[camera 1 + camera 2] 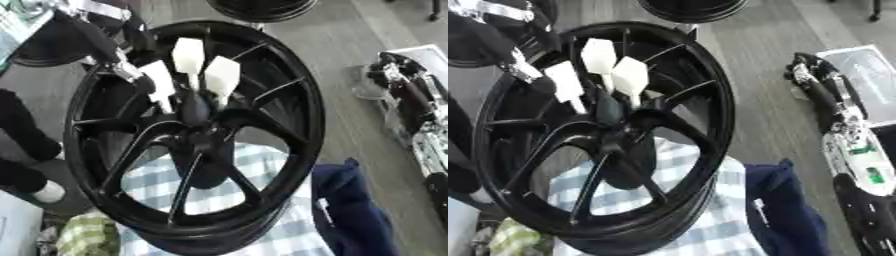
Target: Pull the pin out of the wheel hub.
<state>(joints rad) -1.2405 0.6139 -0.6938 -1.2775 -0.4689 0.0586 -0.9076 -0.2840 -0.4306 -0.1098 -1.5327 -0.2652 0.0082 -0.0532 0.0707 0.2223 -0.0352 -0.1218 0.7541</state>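
Left hand (194, 75) is at the leftmost white block above the glossy black wheel hub.

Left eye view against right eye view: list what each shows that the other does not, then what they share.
Only the left eye view shows a white-tipped dark shape at the left edge. Only the right eye view shows a green patch on the right arm at the right edge. Both share the black wheel hub, the left hand with dark fingers at the leftmost of three white blocks, the checked cloth behind the spokes, the dark blue fabric and a second wheel at the top.
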